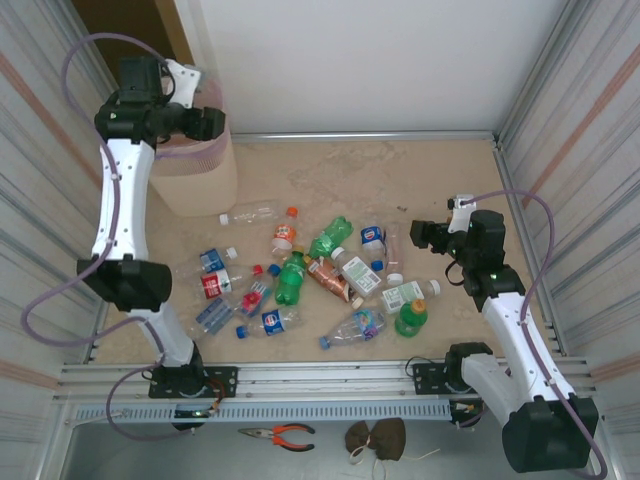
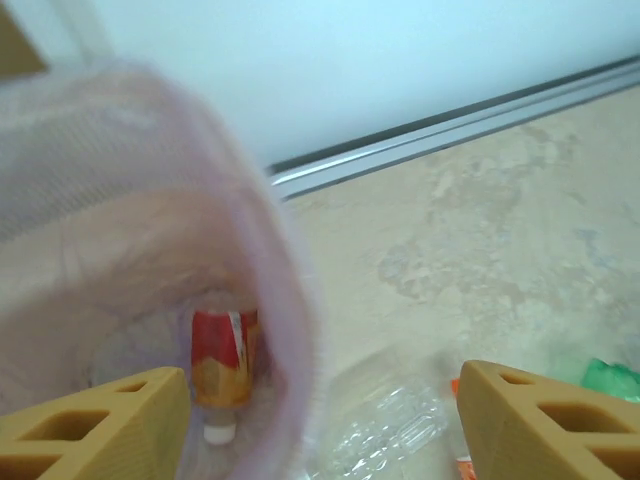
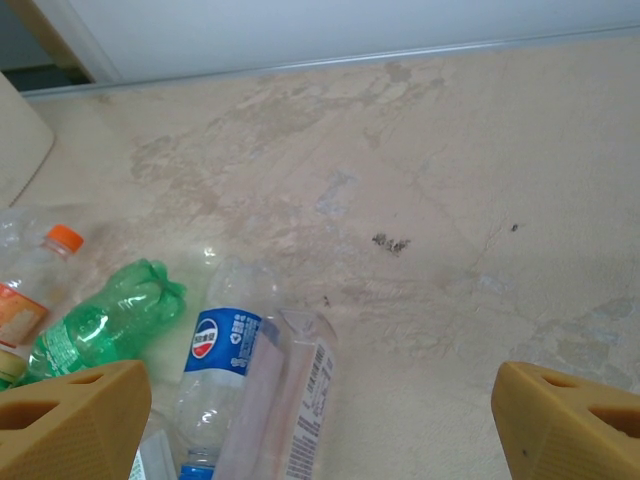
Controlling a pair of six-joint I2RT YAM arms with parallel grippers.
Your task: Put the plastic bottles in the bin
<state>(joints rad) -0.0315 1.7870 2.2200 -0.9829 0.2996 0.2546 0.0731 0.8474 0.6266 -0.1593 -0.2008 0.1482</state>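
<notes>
My left hand (image 1: 208, 122) hangs over the tall pale pink perforated plastic bin (image 1: 195, 182), which stands at ten o'clock on the table (image 1: 420, 175); its fingers are spread and grasp nothing; down inside the bin's thin clear lining lies one small plastic bottle with a red and orange label (image 2: 225, 362), so one at least is done. My right hand (image 1: 420, 236) sits at three o'clock of the heap, released too and empty, with a blue-labelled clear bottle (image 3: 215, 350) off to its left. I judge the job hardly begun; some fifteen clear and green plastic bottles (image 1: 300, 275) lie scattered on the table from centre toward six o'clock; the nearest, a clear white-capped one (image 1: 250, 213), lies just beside the bin at its four o'clock.
</notes>
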